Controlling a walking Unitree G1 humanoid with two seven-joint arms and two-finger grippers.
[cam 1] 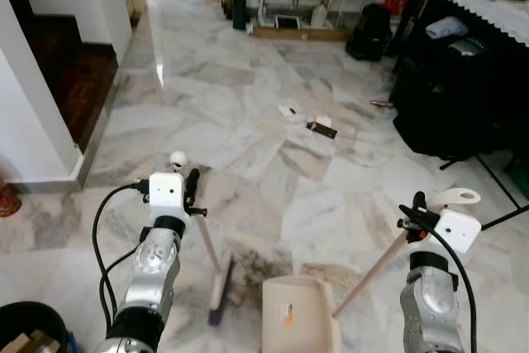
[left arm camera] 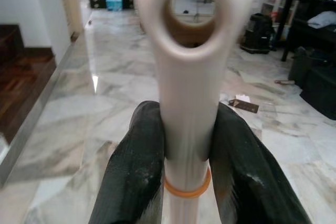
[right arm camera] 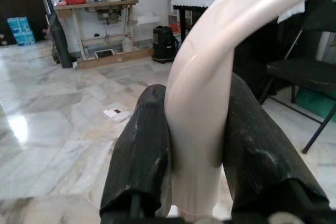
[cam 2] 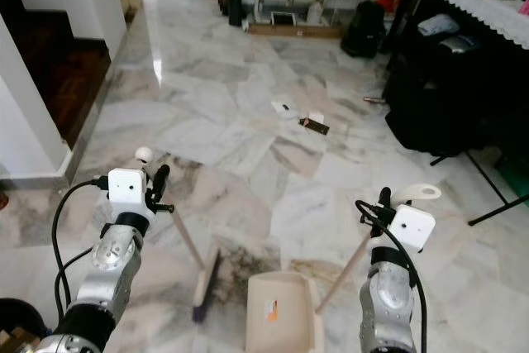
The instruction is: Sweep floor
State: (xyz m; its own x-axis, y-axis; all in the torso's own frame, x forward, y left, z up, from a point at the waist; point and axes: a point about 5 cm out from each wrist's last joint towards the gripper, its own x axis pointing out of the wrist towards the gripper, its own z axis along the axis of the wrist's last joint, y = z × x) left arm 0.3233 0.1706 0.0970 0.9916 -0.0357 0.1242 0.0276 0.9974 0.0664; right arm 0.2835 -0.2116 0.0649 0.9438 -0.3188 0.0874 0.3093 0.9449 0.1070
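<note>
You have the left gripper (cam 1: 192, 192) clamped on the broom (cam 1: 216, 274) handle and the right gripper (cam 1: 413, 219) on the dustpan (cam 1: 299, 313) handle — brush head beside the pan's mouth, ready to push dirt in.

The robot has two shiny silver arms made of round, bumpy parts. The left arm (cam 1: 153, 274) has thick black cables looping out at its nine o'clock side. Each wrist has a white box on top (cam 1: 166, 189). The right arm (cam 1: 431, 307) has one black cable. The fingers (left arm camera: 134, 177) are black, fat and a bit dusty.
</note>
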